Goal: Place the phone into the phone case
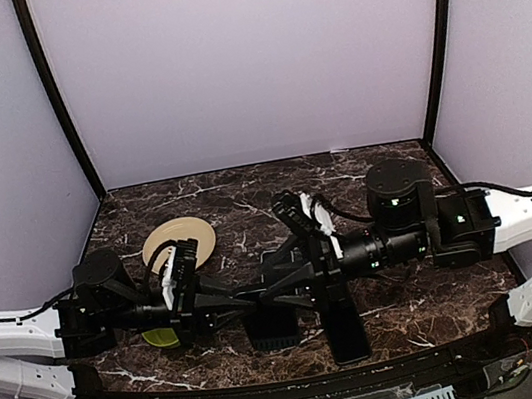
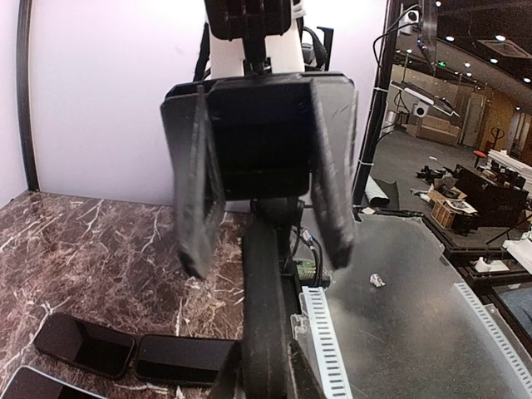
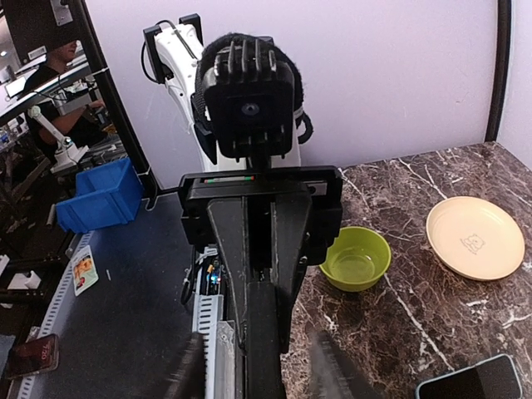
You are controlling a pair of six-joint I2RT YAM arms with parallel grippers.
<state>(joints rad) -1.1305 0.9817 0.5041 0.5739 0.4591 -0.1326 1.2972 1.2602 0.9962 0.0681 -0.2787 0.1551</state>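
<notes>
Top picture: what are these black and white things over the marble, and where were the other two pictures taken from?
Those are two robot arms bolted at the near edge of the marble table, seen from above. The other pictures come from a camera on each wrist; the arms face each other, so each sees the other's claw. The left gripper is shut, the right gripper open; the left one holds a dark slab. On the table lie a beige plate, a green bowl and dark slabs, phone or case, I cannot tell.
</notes>
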